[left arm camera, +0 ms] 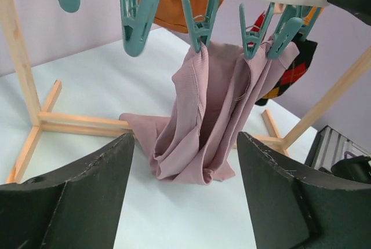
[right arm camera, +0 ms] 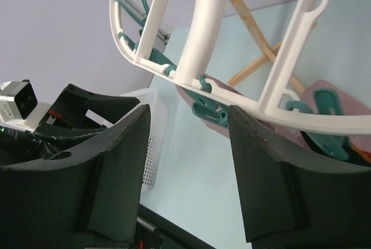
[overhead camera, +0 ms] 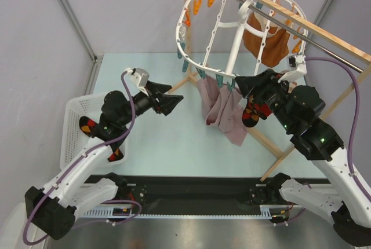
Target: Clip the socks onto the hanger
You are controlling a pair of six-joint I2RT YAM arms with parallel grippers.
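Hanging from one hanger (overhead camera: 235,46), one sock (overhead camera: 255,113); left claw (overhead camera: 175,103) and right claw (overhead camera: 239,85) released.

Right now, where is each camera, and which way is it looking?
Top: above and behind the arms, looking down at the table; the left arm and right arm show.
Left wrist: on the left arm, facing the pink cloth hanging from teal clips; the left jaws, open, fill the bottom.
Right wrist: on the right arm, looking past the hanger toward the basket and left arm; the right jaws, open, flank the view.
Shared: all three see the hanger, clips and cloth; top and left wrist share the sock.
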